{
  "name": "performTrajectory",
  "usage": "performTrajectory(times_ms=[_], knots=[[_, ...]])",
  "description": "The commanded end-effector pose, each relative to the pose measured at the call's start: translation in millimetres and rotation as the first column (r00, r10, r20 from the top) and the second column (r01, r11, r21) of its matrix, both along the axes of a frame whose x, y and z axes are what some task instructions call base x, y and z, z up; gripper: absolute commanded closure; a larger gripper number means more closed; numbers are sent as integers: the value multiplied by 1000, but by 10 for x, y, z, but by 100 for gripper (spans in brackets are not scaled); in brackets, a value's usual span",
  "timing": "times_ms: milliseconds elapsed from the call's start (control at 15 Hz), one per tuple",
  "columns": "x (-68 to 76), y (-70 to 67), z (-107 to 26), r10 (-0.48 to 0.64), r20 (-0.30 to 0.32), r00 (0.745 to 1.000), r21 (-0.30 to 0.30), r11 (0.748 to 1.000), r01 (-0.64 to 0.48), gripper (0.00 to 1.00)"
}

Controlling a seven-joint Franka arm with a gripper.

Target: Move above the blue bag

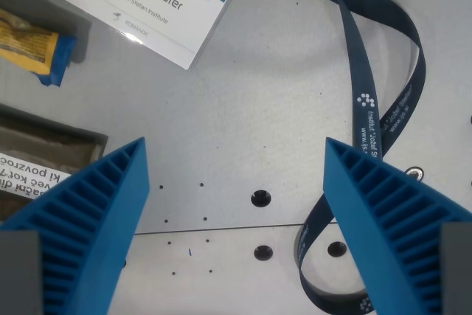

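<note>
A small bag (46, 51) with a yellow front and a blue edge lies at the wrist view's upper left, partly cut off by the picture's edge. My gripper (234, 145) is open and empty. Its two blue ribbed fingers (88, 212) stand wide apart over the bare grey table (258, 101). The bag lies well off to the upper left of the gap between the fingers, not under it.
A white name badge (158, 1) lies at the top, right of the bag. Its dark blue lanyard (369, 108) loops down the right side and passes under the right finger. A grey tray (51, 149) with a printed label sits at the left. The table has several holes.
</note>
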State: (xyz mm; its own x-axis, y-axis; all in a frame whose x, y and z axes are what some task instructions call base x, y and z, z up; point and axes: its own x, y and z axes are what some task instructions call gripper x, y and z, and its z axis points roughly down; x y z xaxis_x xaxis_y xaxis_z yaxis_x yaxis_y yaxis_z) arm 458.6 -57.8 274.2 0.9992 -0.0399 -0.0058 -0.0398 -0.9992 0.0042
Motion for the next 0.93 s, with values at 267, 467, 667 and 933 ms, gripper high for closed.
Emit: performTrajectory(times_ms=[267,467,667,933], knots=[[2,1,14,4,3,1000,0,1000,-4,0],[4,10,7,32,3,999,1,999,-32,0],[11,35,-12,85,4,996,4,996,-85,0],[28,105,-66,194,15,981,10,981,-194,0]])
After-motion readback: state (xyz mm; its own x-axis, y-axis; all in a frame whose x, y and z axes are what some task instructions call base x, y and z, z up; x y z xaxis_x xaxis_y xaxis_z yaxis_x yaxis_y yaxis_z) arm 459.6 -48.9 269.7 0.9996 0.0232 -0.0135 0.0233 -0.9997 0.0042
